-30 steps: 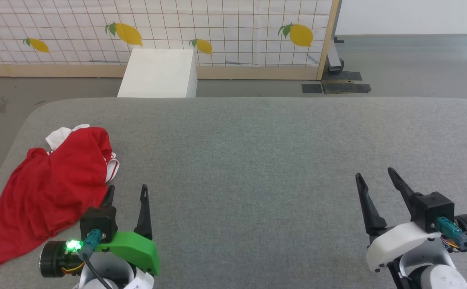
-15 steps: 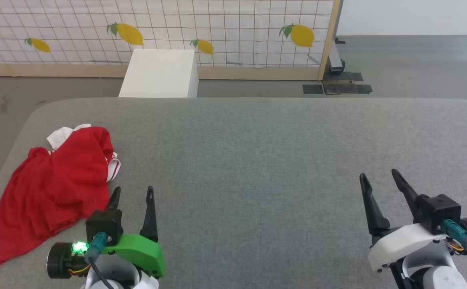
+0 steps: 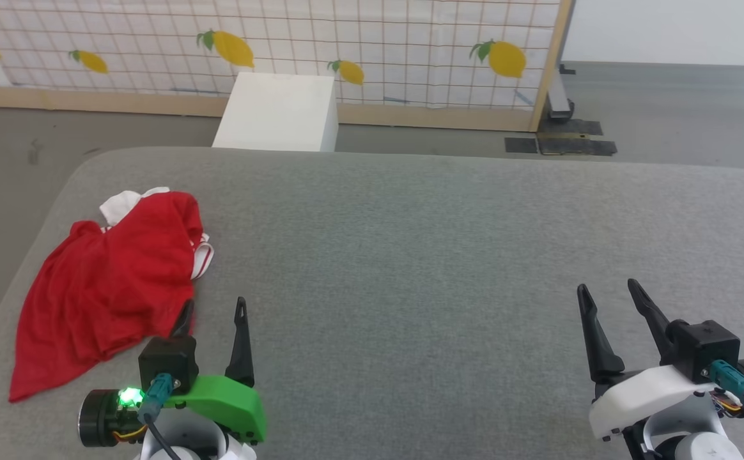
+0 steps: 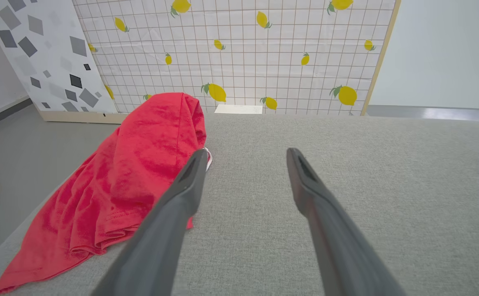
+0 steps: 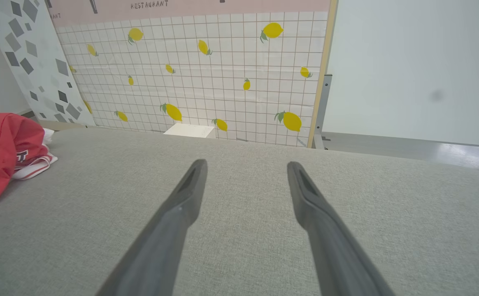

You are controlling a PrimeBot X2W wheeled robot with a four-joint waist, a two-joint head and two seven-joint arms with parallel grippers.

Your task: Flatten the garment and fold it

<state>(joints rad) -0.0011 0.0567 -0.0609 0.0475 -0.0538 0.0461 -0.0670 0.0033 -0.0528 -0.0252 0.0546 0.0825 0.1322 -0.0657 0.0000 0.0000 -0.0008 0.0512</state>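
Observation:
The garment (image 3: 107,287), a red T-shirt with white striped sleeves, lies crumpled near the left edge of the grey padded table (image 3: 410,243). It rises as a red heap in the left wrist view (image 4: 132,164) and sits at the far left in the right wrist view (image 5: 1,156). My left gripper (image 3: 213,310) stands open just right of the garment's near edge, its left finger (image 3: 183,319) close against the cloth, nothing between the fingers. My right gripper (image 3: 608,291) is open over bare table at the lower right, far from the garment.
A white box (image 3: 277,112) stands on the floor behind the table's far edge. Beyond it is a lemon-patterned screen (image 3: 346,45) with a wooden frame. The table's left edge runs close to the garment; grey floor lies beyond.
The head camera has turned, shifting the whole picture right. My left gripper has barely moved beside the garment's near edge. The garment lies as before.

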